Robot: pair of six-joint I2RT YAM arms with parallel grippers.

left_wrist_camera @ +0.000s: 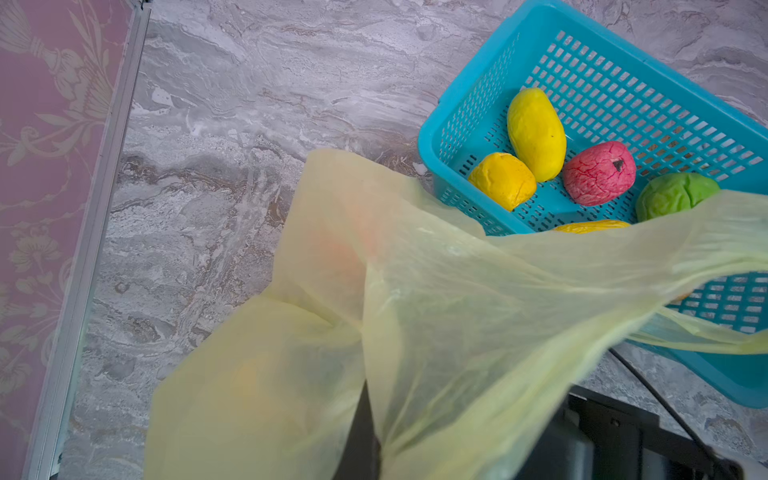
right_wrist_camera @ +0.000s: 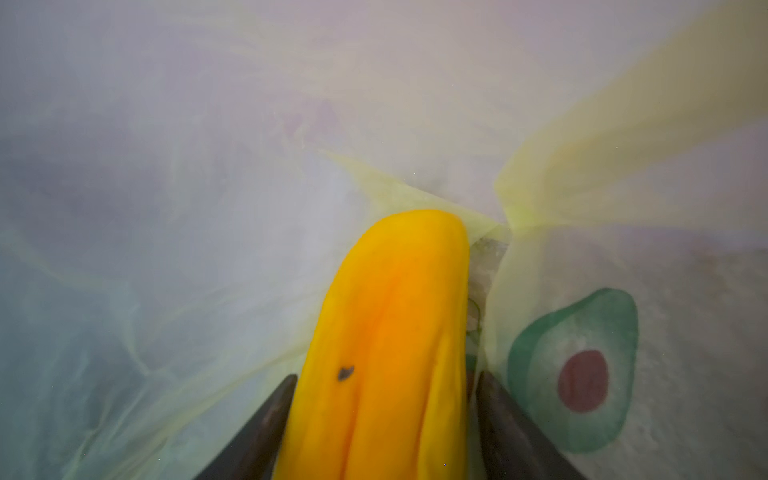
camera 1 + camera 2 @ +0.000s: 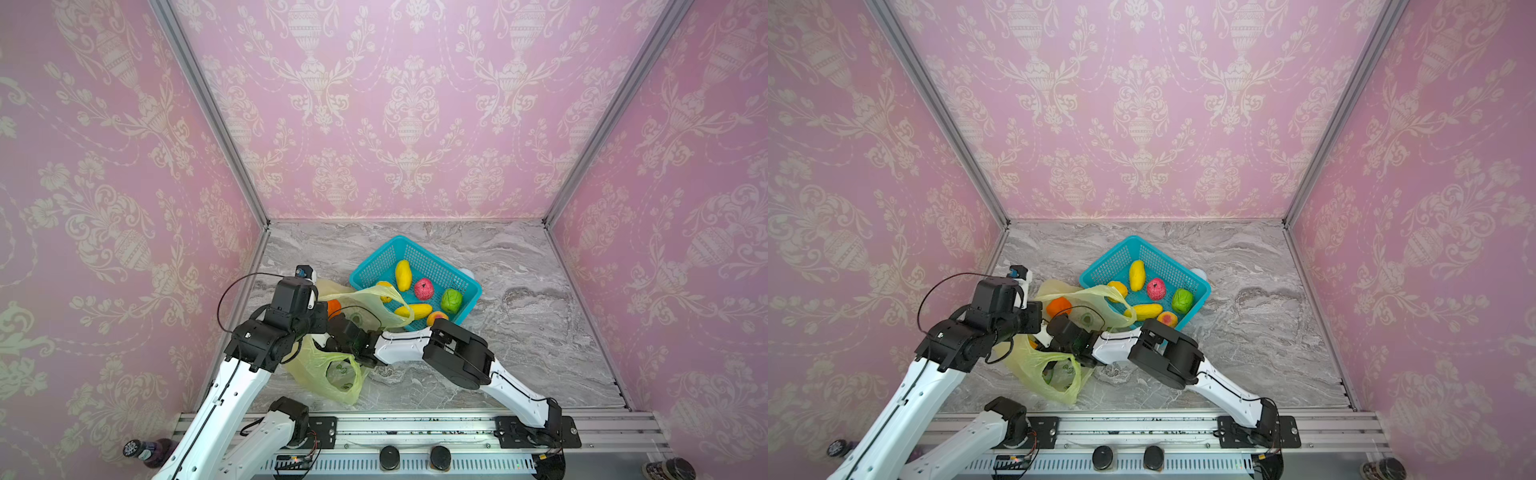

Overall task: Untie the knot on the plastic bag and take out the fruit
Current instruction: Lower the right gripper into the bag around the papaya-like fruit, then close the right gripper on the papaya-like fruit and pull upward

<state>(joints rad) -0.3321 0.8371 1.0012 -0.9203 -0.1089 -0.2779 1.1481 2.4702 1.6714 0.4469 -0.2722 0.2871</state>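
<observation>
Your left gripper (image 1: 368,415), clenched on the plastic bag (image 3: 316,374) at seven o'clock of the teal basket (image 3: 399,245), props its mouth open so your right gripper (image 2: 384,386) flanks the long yellow fruit (image 2: 395,299) inside, grip uncertain.

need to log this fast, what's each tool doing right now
Left tool: shut on the plastic bag.
Right tool: inside the bag, jaws around a long yellow fruit; clamped or not, cannot tell.
</observation>
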